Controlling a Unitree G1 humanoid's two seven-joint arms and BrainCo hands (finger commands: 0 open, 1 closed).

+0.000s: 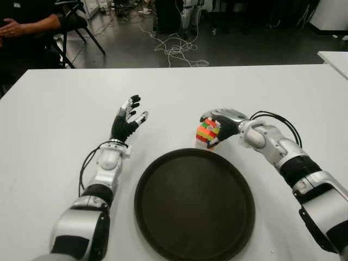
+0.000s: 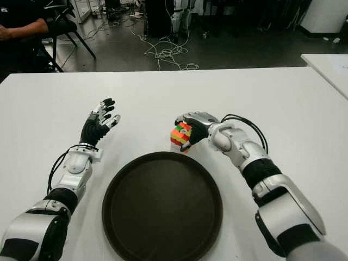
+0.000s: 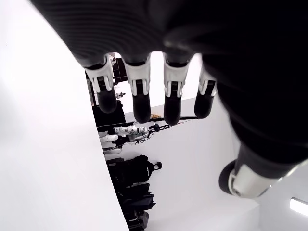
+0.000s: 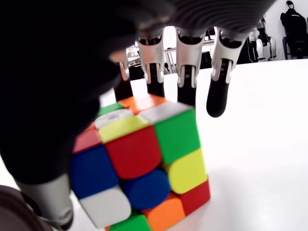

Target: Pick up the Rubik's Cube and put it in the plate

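Observation:
The Rubik's Cube point(image 1: 206, 132) sits just past the far rim of the round dark plate point(image 1: 196, 209), on the white table point(image 1: 60, 114). My right hand point(image 1: 214, 128) wraps it: fingers point(image 4: 186, 72) reach over its top and far side, and the thumb presses its near side. In the right wrist view the cube point(image 4: 144, 163) fills the palm, its lower edge close to the tabletop. My left hand point(image 1: 129, 116) is held up to the left of the plate, its fingers point(image 3: 142, 94) spread and empty.
A person's arm point(image 1: 24, 24) and a black chair point(image 1: 81, 24) show beyond the table's far left corner. Loose cables point(image 1: 176, 50) lie on the floor behind. A second white table point(image 1: 334, 58) starts at the far right.

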